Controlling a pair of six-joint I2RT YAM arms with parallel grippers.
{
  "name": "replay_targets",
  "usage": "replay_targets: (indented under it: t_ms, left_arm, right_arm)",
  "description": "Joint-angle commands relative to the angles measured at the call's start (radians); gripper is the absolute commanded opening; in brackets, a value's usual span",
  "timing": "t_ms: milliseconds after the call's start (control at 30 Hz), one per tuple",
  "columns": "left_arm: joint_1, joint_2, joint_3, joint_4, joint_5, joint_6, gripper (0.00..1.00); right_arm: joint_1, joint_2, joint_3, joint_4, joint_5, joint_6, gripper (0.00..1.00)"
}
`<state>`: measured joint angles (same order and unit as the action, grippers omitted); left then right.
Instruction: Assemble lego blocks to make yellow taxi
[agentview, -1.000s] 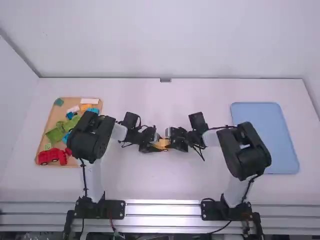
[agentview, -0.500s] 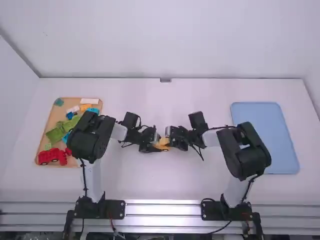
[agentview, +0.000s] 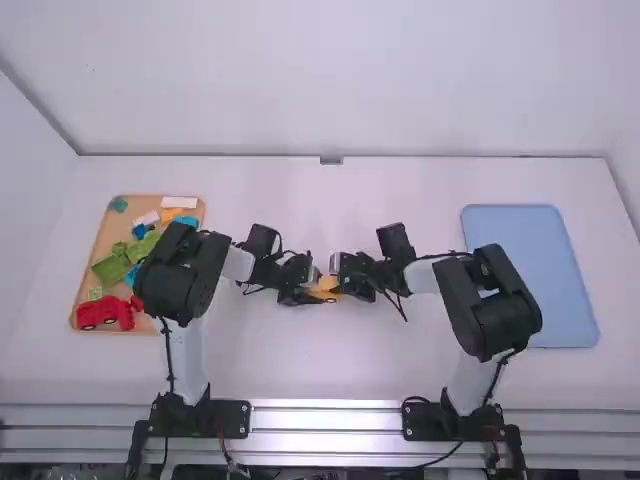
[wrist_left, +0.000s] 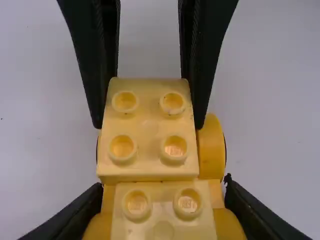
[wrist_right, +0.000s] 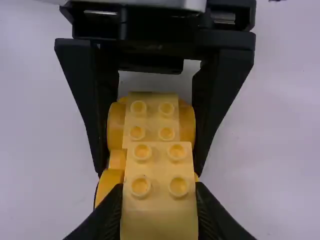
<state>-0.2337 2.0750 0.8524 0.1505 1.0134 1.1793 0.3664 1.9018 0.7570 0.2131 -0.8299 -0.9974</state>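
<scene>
Centrally, left end effector (agentview: 314, 292) clamping wheeled base (wrist_right: 187, 124), right end effector (agentview: 341, 286) clamping yellow block (wrist_right: 159, 212)

A hand could be passed over the white table (agentview: 330, 190) at upper centre, or between the arm bases at lower centre. Mid-frame is blocked by the left gripper (agentview: 310, 293), yellow blocks (agentview: 325, 297) and right gripper (agentview: 344, 283); both flanks are barred by the left arm (agentview: 196, 270) and right arm (agentview: 490, 300).
</scene>
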Motion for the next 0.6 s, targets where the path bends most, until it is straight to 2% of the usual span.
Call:
replay_targets:
  t_ms: [0,200,300,400,567]
  left_arm:
    - [-0.004,0.016,-0.008,-0.001,-0.012,0.014,0.5]
    - [-0.004,0.016,-0.008,-0.002,-0.012,0.014,0.5]
    - [-0.004,0.016,-0.008,-0.002,-0.012,0.015,0.5]
    - [-0.004,0.016,-0.008,-0.002,-0.012,0.014,0.5]
    - [-0.004,0.016,-0.008,-0.001,-0.012,0.014,0.5]
  right_arm:
    - [0.008,0.015,-0.004,-0.011,-0.007,0.006,0.08]
    - [0.008,0.015,-0.004,-0.011,-0.007,0.006,0.27]
    - [0.008,0.015,-0.003,-0.011,-0.007,0.006,0.31]
    - [0.008,0.015,-0.003,-0.01,-0.008,0.006,0.4]
    - [0.008,0.015,-0.003,-0.01,-0.011,0.006,0.45]
